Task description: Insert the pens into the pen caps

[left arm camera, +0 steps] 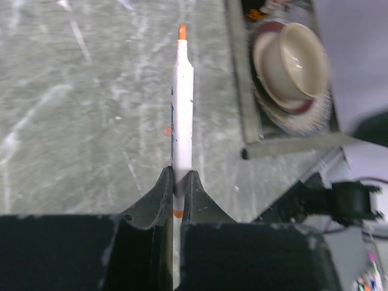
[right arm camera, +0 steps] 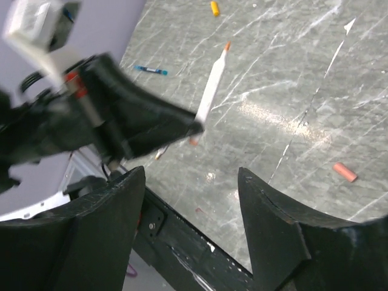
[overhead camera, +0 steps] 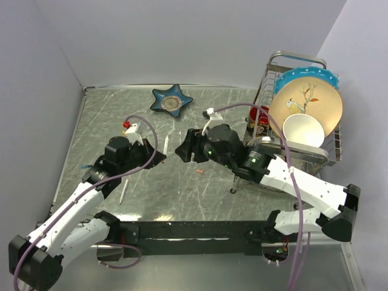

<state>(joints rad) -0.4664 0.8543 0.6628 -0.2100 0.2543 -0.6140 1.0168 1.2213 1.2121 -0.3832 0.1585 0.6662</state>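
My left gripper [left arm camera: 177, 176] is shut on a thin white pen [left arm camera: 182, 103] whose orange tip points away from the fingers. In the right wrist view that pen [right arm camera: 211, 91] sticks out of the left gripper [right arm camera: 139, 121], raised above the table. My right gripper [right arm camera: 191, 171] is open with nothing between its jaws. It hovers close to the left gripper [overhead camera: 160, 159] at mid-table, the right gripper [overhead camera: 180, 151] facing it. A second white pen [overhead camera: 124, 191] lies on the table beside the left arm. The red-orange cap [right arm camera: 344, 171] lies on the table [overhead camera: 200, 172]. The yellow cap [right arm camera: 214, 8] lies beyond the held pen's tip.
A dish rack [overhead camera: 330, 151] at the right edge holds a large plate [overhead camera: 306, 103] and a white bowl [overhead camera: 303, 130]. A blue star-shaped dish [overhead camera: 171, 100] sits at the back. A small blue stick [right arm camera: 150, 70] lies near the left wall. Purple cables loop over both arms.
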